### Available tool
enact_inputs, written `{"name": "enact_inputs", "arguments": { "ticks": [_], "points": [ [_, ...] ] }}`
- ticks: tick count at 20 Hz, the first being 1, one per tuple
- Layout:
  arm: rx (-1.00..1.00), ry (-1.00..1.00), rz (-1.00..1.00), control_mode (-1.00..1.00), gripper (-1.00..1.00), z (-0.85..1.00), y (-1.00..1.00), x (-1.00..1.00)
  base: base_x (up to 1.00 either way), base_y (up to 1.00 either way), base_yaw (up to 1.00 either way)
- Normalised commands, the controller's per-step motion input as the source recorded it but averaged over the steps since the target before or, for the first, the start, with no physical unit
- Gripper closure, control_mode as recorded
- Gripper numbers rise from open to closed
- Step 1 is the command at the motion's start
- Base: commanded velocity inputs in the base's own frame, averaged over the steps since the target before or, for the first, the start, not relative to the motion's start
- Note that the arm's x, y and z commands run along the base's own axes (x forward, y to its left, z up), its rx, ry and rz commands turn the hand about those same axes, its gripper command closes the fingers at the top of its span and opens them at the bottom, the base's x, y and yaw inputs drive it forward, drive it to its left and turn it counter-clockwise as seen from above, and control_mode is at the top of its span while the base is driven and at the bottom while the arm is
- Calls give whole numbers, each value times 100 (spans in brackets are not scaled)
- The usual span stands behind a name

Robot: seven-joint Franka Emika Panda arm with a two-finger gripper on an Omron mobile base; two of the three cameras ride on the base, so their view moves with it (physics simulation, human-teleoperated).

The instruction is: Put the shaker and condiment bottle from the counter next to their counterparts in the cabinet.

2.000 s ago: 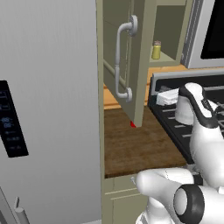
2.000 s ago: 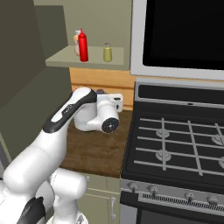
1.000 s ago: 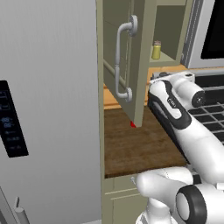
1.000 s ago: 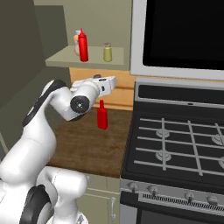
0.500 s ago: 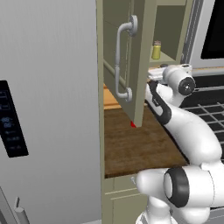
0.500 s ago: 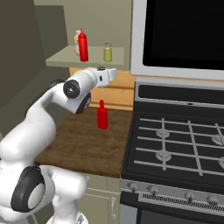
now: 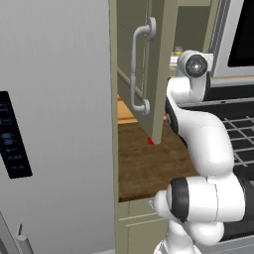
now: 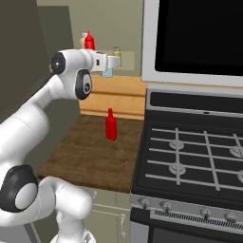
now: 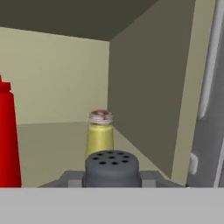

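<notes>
My gripper [image 8: 110, 65] is raised to the open cabinet [image 8: 71, 28] at shelf height, shut on the shaker [image 8: 107, 72]. In the hand view the shaker's dark grey perforated cap [image 9: 111, 165] sits between my fingertips [image 9: 72, 179]. Straight ahead on the cabinet floor stands the yellow-green counterpart jar [image 9: 100, 134] [image 8: 116, 51], with a red bottle [image 9: 8, 140] [image 8: 88, 42] to its left. The condiment bottle [image 8: 111, 124] stands upright on the counter [image 8: 85, 156] below. Its base peeks out under the open cabinet door [image 7: 151, 141].
The cabinet door [image 7: 161, 59] with its curved grey handle [image 7: 139, 69] hangs open left of my arm. A tall grey fridge [image 7: 49, 124] fills the left. A black stove [image 8: 190, 156] borders the counter on the right, with a microwave [image 8: 199, 38] above it.
My arm has swung up from the counter to the cabinet shelf with the shaker in the gripper. The condiment bottle has stayed on the counter.
</notes>
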Motion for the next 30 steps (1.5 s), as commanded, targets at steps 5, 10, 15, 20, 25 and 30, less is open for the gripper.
{"name": "enact_inputs", "arguments": {
  "ticks": [5,10,15,20,25,30],
  "points": [
    [9,0,0,-100,100,31,0,0,0,0,0],
    [-2,-10,0,-100,100,-8,-1,2,0,0,0],
    [-5,-11,1,-100,100,-11,-1,3,0,0,0],
    [0,-1,0,-100,100,-1,0,11,0,0,0],
    [0,0,0,-100,100,0,0,32,0,0,0],
    [0,0,0,-100,100,0,0,30,0,0,0]
  ]
}}
